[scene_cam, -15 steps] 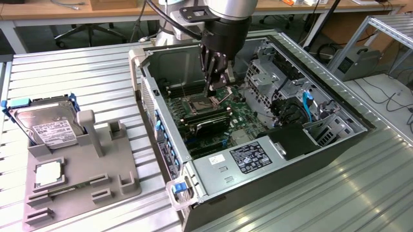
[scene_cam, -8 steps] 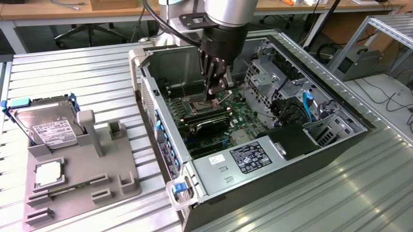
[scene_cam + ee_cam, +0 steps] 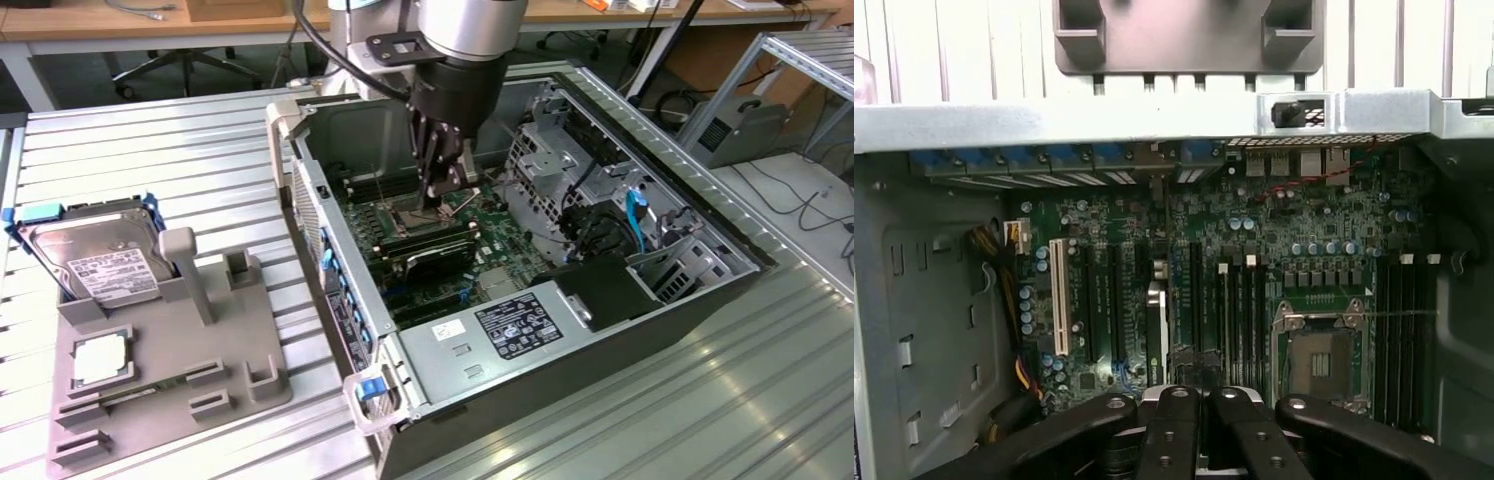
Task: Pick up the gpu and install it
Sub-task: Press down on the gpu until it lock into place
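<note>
The claw (image 3: 447,192) hangs from the Universal Robots arm (image 3: 467,30) deep inside the open computer case (image 3: 603,392), its fingers (image 3: 438,160) pressed together. Whether they pinch anything cannot be told. In the wrist view the claw (image 3: 1199,395) hovers close over the motherboard (image 3: 1294,225), with the dark linkage bars of the fingers (image 3: 1169,430) drawn together. In the exterior view the empty CPU socket (image 3: 407,212) lies just beside the fingertips at about 8 o'clock. The gpu (image 3: 430,252) stands on edge in the motherboard's (image 3: 514,240) slots at about 6 o'clock from the claw, a slim black card close beneath it but apart from the fingertips. In the wrist view a narrow edge that seems to be the same gpu (image 3: 1156,330) runs between the expansion slots, near a white slot (image 3: 1061,297); the CPU socket (image 3: 1319,350) and memory slots (image 3: 1404,330) sit further along the board. At about 5 o'clock from the claw in the exterior view lies the labelled power supply (image 3: 514,328), and at 3 o'clock blue cables (image 3: 638,215) run by the drive cage. Outside the case, at 8 o'clock, a grey fixture tray (image 3: 174,390) rests on the ribbed metal desk (image 3: 160,140), carrying a silver hard drive (image 3: 100,262) and a processor chip (image 3: 100,358).
</note>
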Available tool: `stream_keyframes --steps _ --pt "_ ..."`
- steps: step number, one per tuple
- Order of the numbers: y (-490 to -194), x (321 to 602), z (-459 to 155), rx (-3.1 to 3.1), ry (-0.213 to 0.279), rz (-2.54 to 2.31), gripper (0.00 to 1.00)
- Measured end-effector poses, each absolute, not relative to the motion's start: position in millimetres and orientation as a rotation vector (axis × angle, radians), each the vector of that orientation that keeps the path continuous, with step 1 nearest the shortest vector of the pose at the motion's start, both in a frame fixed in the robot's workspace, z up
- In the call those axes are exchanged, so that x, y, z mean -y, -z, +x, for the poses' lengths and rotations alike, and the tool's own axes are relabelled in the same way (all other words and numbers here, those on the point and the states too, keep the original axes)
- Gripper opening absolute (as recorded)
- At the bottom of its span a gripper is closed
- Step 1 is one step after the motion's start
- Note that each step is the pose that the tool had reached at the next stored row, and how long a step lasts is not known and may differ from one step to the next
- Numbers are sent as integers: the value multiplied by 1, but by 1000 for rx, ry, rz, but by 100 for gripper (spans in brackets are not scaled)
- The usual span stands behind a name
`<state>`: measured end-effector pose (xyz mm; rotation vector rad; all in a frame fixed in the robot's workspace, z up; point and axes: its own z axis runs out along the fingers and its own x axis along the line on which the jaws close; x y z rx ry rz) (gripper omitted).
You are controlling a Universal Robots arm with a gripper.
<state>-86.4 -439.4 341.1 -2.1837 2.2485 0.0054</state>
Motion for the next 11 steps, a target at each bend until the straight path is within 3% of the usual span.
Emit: stream_keyframes --steps 11 --pt "-327 442 -88 -2248 -4 -2184 11"
